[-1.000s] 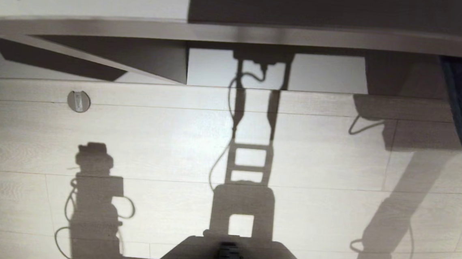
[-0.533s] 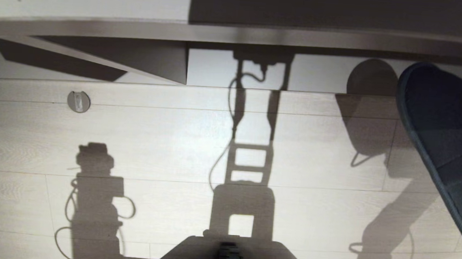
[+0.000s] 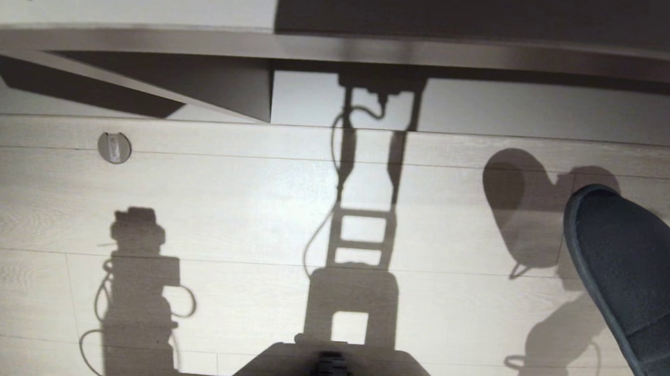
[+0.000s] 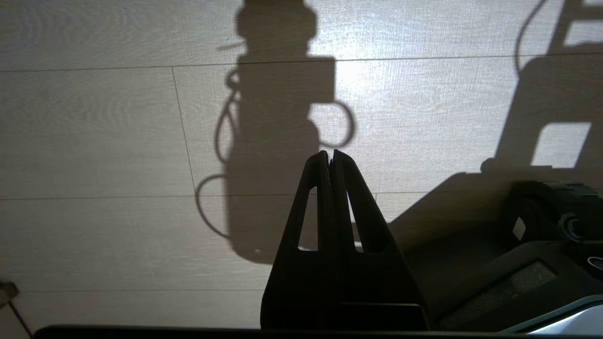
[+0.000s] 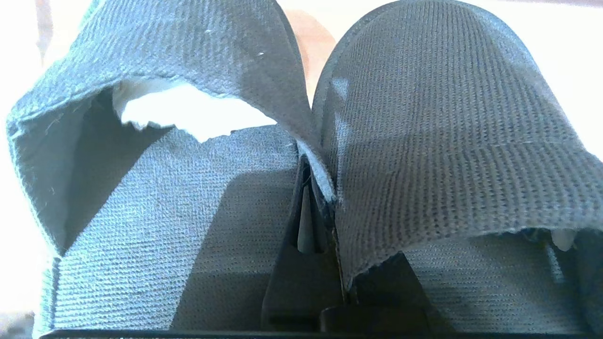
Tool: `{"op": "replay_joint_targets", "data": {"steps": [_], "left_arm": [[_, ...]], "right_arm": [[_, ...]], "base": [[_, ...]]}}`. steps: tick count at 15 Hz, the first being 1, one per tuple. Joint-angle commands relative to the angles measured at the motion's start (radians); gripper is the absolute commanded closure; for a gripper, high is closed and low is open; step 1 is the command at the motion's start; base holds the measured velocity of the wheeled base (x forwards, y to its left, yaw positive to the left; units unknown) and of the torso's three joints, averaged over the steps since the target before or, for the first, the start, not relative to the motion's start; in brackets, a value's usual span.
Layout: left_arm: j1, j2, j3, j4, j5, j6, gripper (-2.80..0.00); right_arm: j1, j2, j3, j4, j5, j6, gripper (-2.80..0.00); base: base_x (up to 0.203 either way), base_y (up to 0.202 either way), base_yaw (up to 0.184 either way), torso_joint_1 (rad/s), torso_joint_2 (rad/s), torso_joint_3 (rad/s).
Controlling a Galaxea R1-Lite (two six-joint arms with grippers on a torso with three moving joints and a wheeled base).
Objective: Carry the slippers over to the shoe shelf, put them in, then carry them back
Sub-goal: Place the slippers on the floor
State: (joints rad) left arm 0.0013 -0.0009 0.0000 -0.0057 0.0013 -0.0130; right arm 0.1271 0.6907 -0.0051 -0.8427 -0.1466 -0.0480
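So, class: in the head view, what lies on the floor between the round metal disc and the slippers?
Only bare floor crossed by the robot's shadows, between the disc and the slippers, in the head view.

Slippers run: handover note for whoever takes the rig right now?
Right tool: shut on the slippers, pinching the inner edges of both together.
Left tool: shut, empty, parked over the floor.
Slippers: in the air at the right edge of the head view, over the floor, shadow beneath.
Shoe shelf: cannot tell it apart in these views.
Done: pair picked up.
Left: cannot tell which leg of the trip this is; finish the carry and set them down.
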Motion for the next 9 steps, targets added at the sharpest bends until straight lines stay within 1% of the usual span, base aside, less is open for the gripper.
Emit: {"op": "replay_joint_targets", "data": {"steps": [1, 5, 8, 9], "left_arm": [[0.0, 0.001, 0.0, 0.0, 0.0, -0.001, 0.0], [0.0, 0.001, 0.0, 0.0, 0.0, -0.001, 0.0], [0.0, 0.001, 0.0, 0.0, 0.0, -0.001, 0.0], [0.0, 0.001, 0.0, 0.0, 0.0, -0.001, 0.0]], "right_arm": [[-0.014, -0.126, 0.003, 0.074, 0.003, 0.002, 0.0], [-0.048, -0.35, 0.002, 0.359, 0.056, 0.002, 0.0], [-0.077, -0.468, 0.003, 0.539, 0.091, 0.001, 0.0], [-0.087, -0.481, 0.004, 0.57, 0.099, 0.001, 0.0]], "base": [[0.0, 0.0, 0.0, 0.0, 0.0, 0.0], [0.0, 0.0, 0.0, 0.0, 0.0, 0.0], [0.0, 0.0, 0.0, 0.0, 0.0, 0.0], [0.0, 0.0, 0.0, 0.0, 0.0, 0.0]]}}
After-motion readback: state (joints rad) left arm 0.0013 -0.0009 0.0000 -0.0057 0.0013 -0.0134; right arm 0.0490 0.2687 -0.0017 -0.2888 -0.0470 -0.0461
